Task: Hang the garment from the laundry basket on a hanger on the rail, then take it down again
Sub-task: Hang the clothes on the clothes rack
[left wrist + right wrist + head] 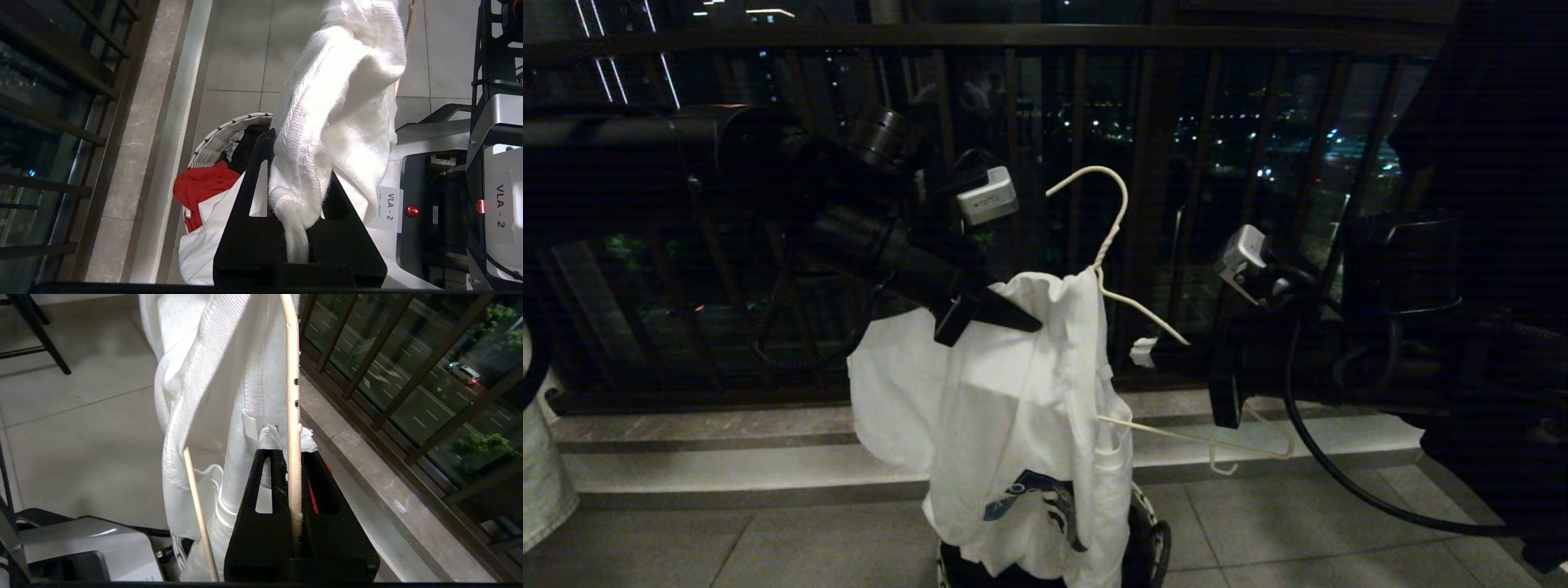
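Clamped in my left gripper (300, 192) is a bunched fold of the garment (1013, 392), which drapes over the hanger (1107, 245) and hangs down to the laundry basket (222, 136) on the floor. My right gripper (291, 457) is pinched tight on the hanger's wire arm, beside the dark balcony railing (1143, 204).

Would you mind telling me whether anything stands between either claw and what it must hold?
Nothing visible does. The left claw is shut directly on the white short-sleeved T-shirt, and the right claw is shut on the thin white wire hanger. The rail is not in view, so that path cannot be judged.
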